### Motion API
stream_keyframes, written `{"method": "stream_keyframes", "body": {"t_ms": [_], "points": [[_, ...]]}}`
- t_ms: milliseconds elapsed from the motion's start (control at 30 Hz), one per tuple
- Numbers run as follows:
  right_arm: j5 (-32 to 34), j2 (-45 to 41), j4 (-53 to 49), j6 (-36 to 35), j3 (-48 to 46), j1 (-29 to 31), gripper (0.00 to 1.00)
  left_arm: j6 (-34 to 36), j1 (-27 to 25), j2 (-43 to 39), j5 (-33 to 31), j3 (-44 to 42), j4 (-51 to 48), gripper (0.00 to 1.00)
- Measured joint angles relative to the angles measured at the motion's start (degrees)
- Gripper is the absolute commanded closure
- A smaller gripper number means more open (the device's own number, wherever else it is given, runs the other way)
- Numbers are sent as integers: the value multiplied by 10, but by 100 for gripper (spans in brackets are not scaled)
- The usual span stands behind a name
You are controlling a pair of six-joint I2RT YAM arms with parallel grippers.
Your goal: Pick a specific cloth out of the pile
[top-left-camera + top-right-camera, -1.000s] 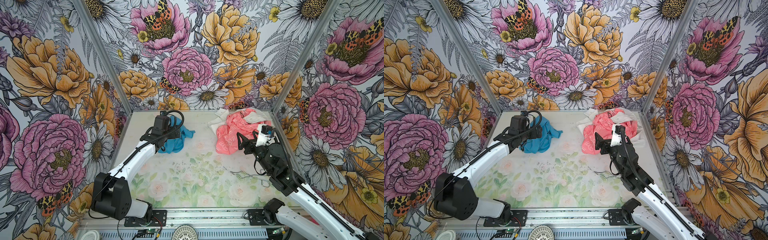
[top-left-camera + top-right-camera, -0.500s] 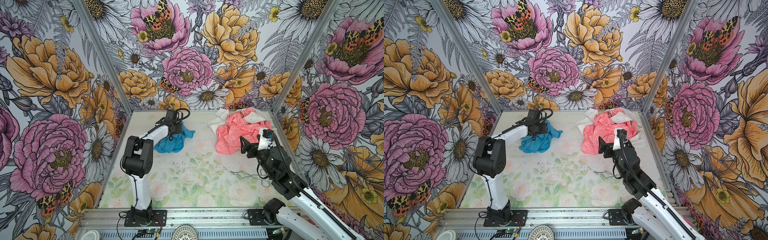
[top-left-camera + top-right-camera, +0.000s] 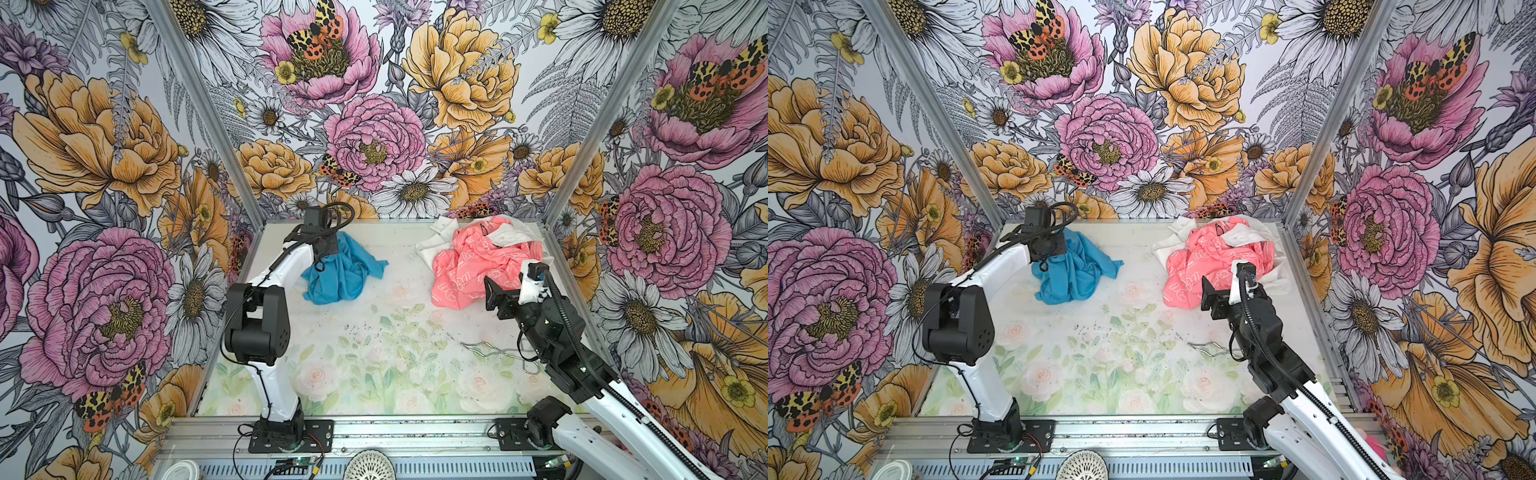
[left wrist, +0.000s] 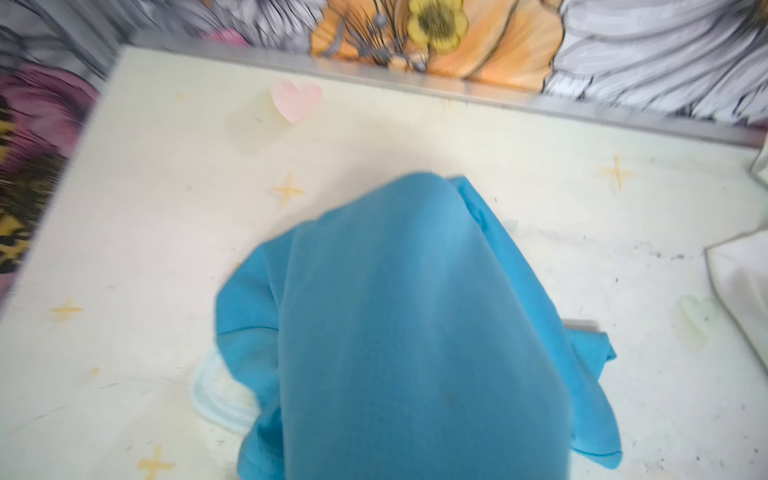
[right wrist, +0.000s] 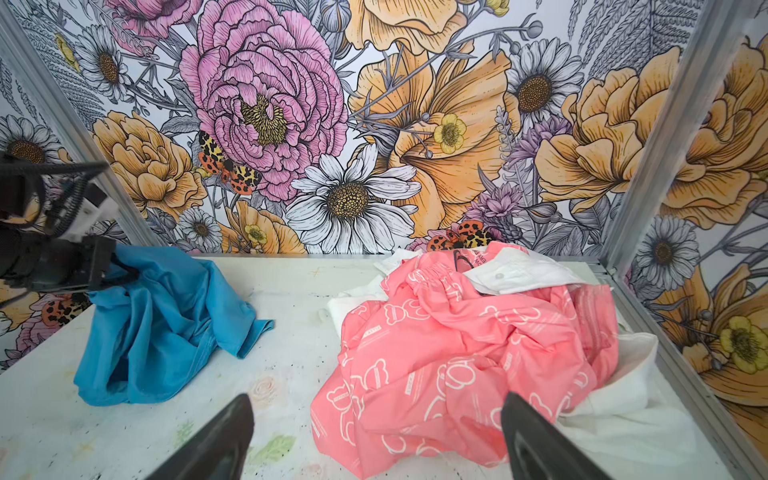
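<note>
Left claw (image 3: 327, 252): closed on the top of the cloth (image 3: 340, 276), which drapes down to the surface (image 3: 374, 361), far left, near the back wall (image 3: 374, 145). Right claw (image 5: 376, 399): wide, empty, just before the pile (image 3: 473, 266). Bare surface between cloth and pile. Bent wire (image 3: 484, 349) beside the right arm (image 3: 552, 332).

Matt thin cloth (image 3: 338, 276), soft fabric pile (image 3: 469, 266)
</note>
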Motion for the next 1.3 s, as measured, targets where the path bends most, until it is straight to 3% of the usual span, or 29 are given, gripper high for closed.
{"method": "stream_keyframes", "body": {"t_ms": [267, 533, 700, 1300], "points": [[0, 2, -2, 2, 0, 0, 7, 27, 52, -108, -60, 53, 1, 100], [-5, 18, -2, 10, 0, -3, 7, 48, 98, -116, -94, 130, -5, 100], [-5, 24, -2, 18, 0, -4, 7, 42, 104, -112, -90, 135, -4, 100], [-5, 9, -3, 22, -15, -4, 7, -90, 75, 50, -47, -49, 43, 100]]}}
